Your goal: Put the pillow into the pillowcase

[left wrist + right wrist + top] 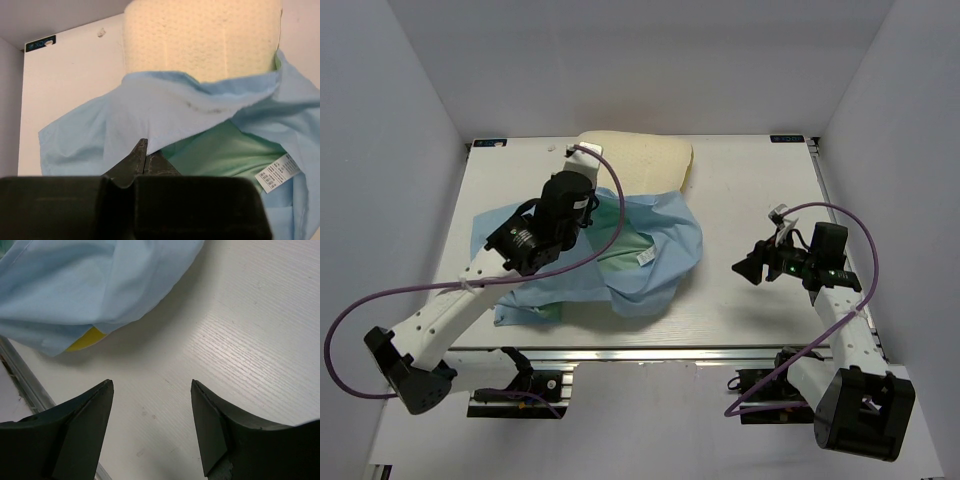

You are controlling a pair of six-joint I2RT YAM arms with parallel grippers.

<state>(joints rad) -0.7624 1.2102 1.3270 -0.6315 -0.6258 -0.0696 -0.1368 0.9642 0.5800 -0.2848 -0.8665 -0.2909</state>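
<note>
Pinching the pillowcase [165, 110] edge with the left gripper [145, 159]. Holding the right gripper [152, 420] wide open over the counter [250, 340].

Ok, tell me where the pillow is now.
Top view: the pillow lies at the far middle of the table, its near end covered by the pillowcase, beyond the left fingers.

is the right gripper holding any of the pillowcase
No, the right gripper has its jaws open over bare table, with the pillowcase lying apart from them.
</note>
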